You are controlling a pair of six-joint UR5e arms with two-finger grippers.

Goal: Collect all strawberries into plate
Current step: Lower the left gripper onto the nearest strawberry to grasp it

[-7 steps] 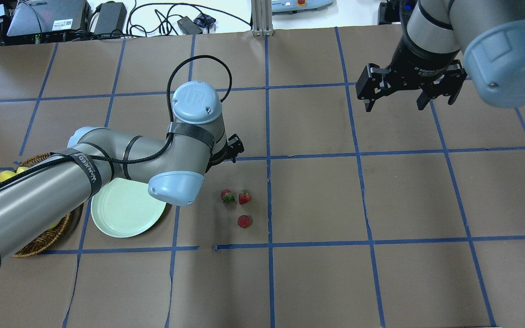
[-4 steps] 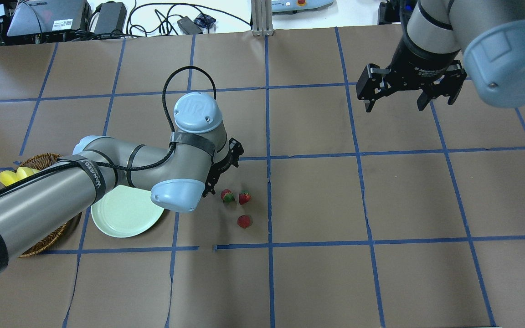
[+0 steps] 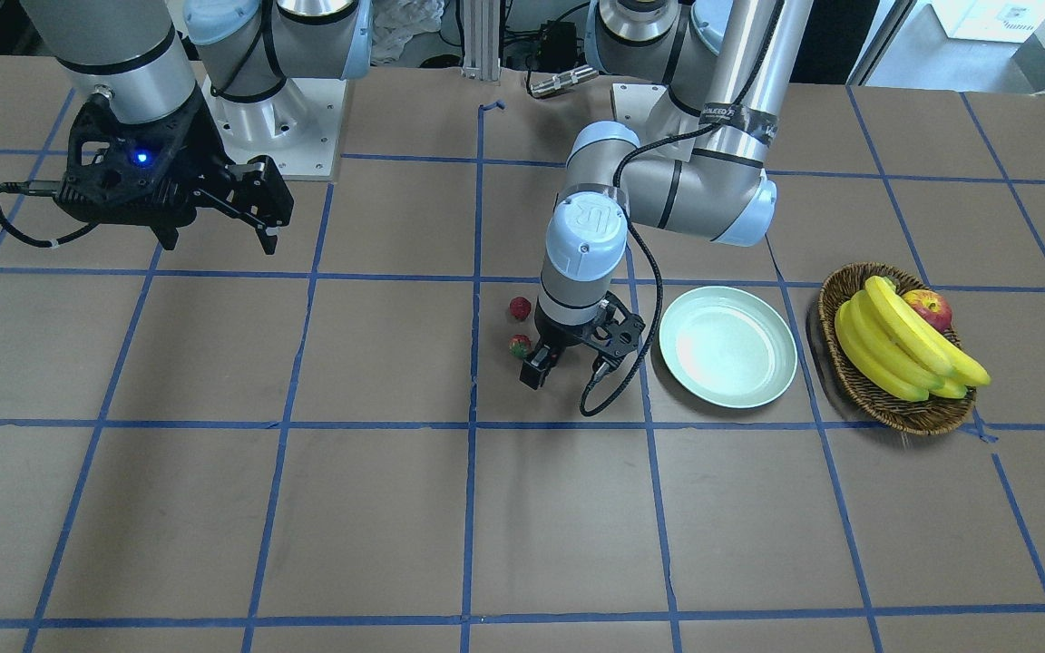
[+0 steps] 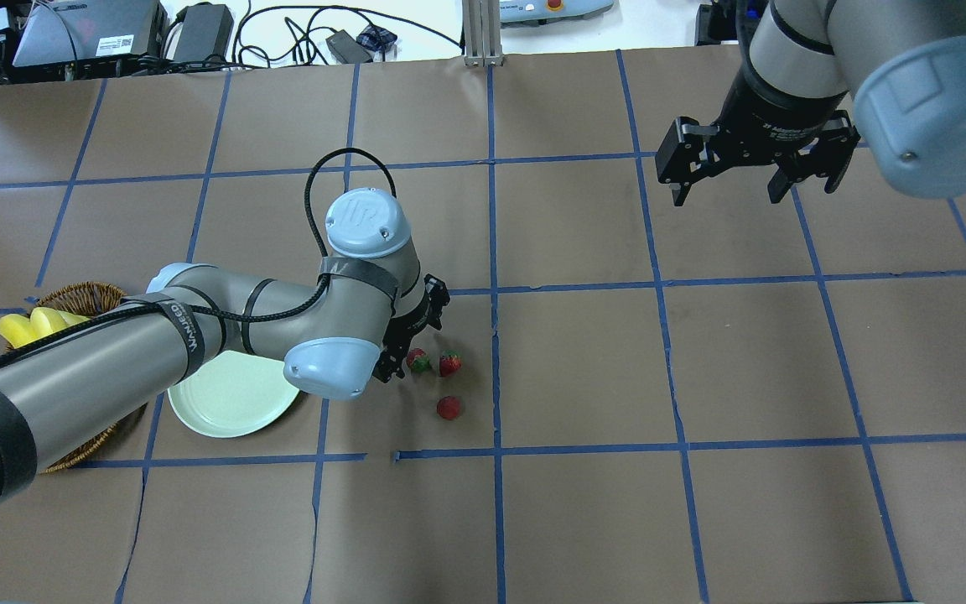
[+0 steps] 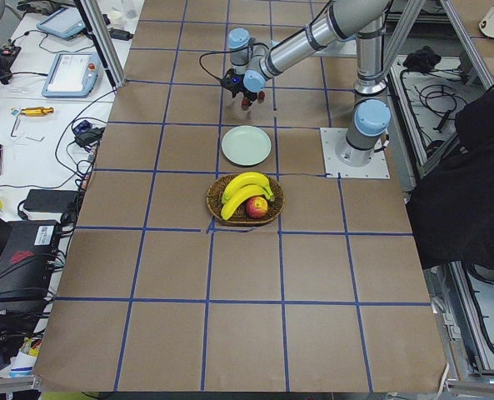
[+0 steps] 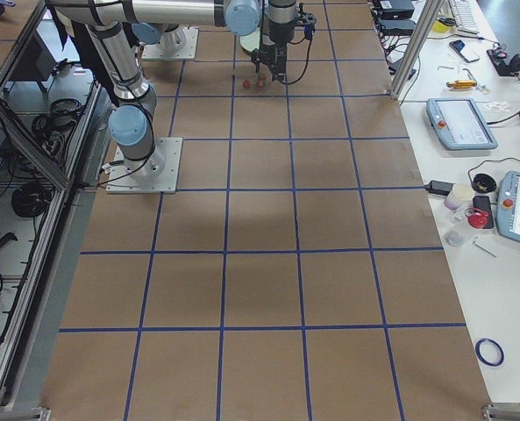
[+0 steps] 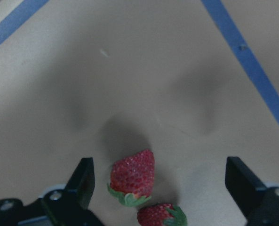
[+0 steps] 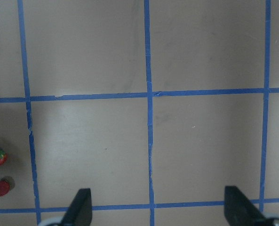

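Three strawberries lie on the brown table: one [image 4: 418,361], a second [image 4: 449,363] and a third [image 4: 449,408]. My left gripper [image 4: 409,340] is open and low over the first one, just beside it. In the left wrist view two strawberries [image 7: 132,175] [image 7: 160,215] lie between its spread fingers [image 7: 83,183]. The front view shows two berries [image 3: 519,308] [image 3: 519,345]; the gripper [image 3: 566,367] hides the third. The mint-green plate [image 4: 223,411] [image 3: 727,349] is empty, left of the berries. My right gripper [image 4: 726,191] [image 3: 217,238] is open and empty, far away at the back right.
A wicker basket [image 3: 894,408] with bananas [image 3: 894,349] and a red apple [image 3: 929,308] stands beyond the plate, partly under my left arm in the overhead view. Blue tape lines grid the table. Cables and devices lie past the far edge.
My left arm has swung toward the strawberries and lowered, bringing the open gripper right beside them. The berries, plate and right arm have not moved.
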